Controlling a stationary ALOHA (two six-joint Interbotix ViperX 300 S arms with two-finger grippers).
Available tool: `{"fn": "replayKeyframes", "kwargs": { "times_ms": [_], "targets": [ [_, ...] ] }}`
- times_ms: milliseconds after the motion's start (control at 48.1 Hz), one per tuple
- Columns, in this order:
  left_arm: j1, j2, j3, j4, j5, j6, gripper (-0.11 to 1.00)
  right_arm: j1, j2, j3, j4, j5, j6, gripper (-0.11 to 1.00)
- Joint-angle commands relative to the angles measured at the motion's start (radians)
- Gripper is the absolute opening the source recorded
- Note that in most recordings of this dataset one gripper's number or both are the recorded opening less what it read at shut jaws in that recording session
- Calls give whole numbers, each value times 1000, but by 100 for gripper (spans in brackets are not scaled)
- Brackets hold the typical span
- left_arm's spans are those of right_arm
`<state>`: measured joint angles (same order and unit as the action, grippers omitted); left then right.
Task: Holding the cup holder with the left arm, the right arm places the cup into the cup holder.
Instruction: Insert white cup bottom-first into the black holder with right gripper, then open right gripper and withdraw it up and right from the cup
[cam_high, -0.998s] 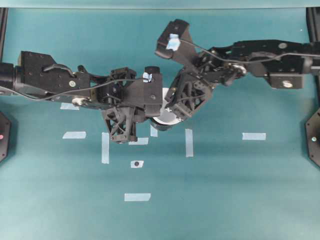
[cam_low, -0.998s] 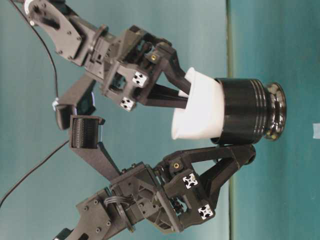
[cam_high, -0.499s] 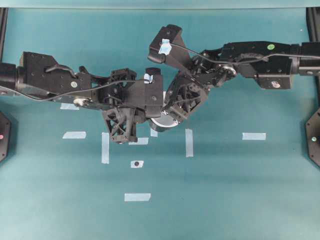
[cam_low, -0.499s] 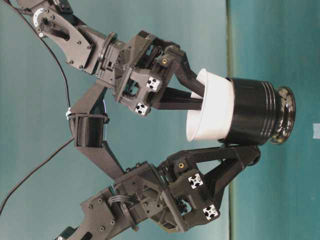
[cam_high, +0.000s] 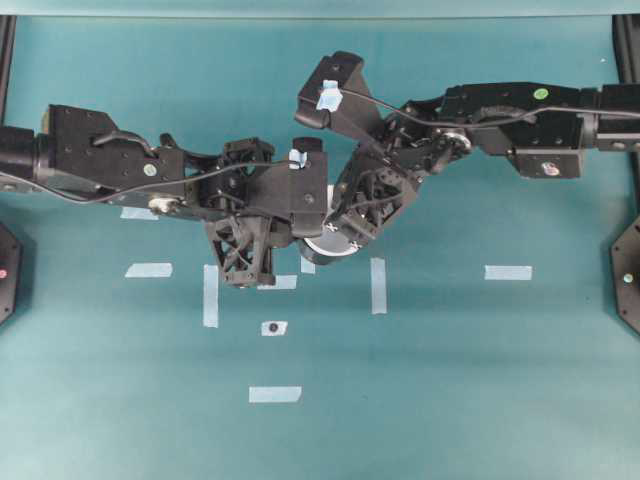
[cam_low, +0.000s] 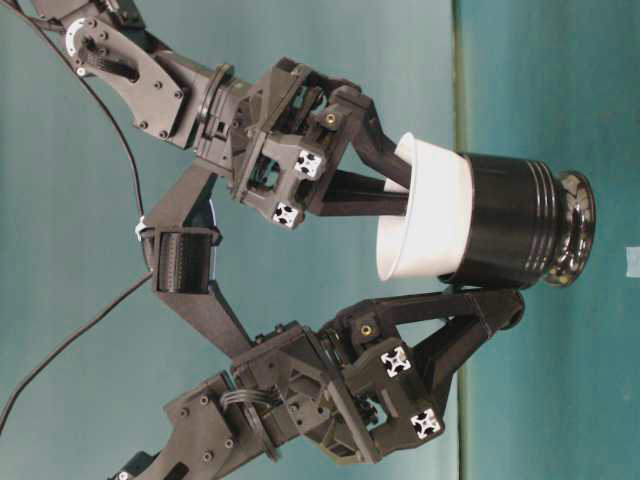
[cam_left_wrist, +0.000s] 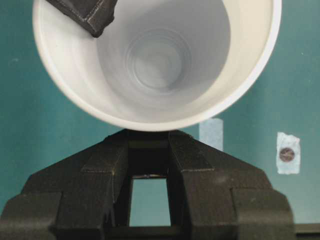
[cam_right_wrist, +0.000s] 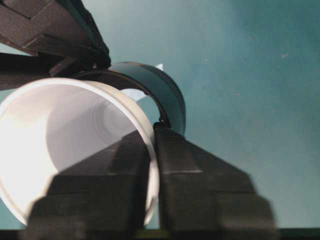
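Note:
The white cup (cam_low: 425, 220) sits partly inside the glossy black cup holder (cam_low: 510, 230), with its wide rim still sticking out. My right gripper (cam_low: 395, 185) straddles the cup's rim, one finger (cam_left_wrist: 85, 15) inside and one outside, pressed close on the thin wall (cam_right_wrist: 150, 150). My left gripper (cam_low: 500, 308) is shut on the cup holder's side tab. In the left wrist view its fingers meet just under the cup's rim (cam_left_wrist: 155, 122), and the tab is hidden there. From overhead, both wrists cover most of the cup (cam_high: 325, 245).
Pale tape strips lie on the teal table (cam_high: 508, 272), (cam_high: 378, 285), (cam_high: 275, 394). One small piece carries a dark dot (cam_high: 273, 328). Black frame parts stand at the left and right edges (cam_high: 628, 270).
Over the last second the cup slid deeper into the cup holder, and the right wrist swung slightly left in the overhead view. Since half a second ago almost nothing has shifted.

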<state>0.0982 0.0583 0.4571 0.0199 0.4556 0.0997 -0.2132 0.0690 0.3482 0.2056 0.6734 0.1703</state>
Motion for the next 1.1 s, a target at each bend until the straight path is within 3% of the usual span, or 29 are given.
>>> {"fn": "replayKeyframes", "kwargs": {
  "times_ms": [0,270,333,1081],
  "targets": [
    [-3,-15,-21,2,-6,-2,21,5,-34,-28,0,-5,-3,19],
    [-5,-15,-20,2,-11,-3,21,5,-43,-34,-2,-2,6,80],
    [-5,-15,-18,2,-11,-2,21,5,-48,-34,-2,5,6,89],
    [-9,-15,17,3,-103,-8,21,-2,-198,2,-21,12,6,89]
  ]
}}
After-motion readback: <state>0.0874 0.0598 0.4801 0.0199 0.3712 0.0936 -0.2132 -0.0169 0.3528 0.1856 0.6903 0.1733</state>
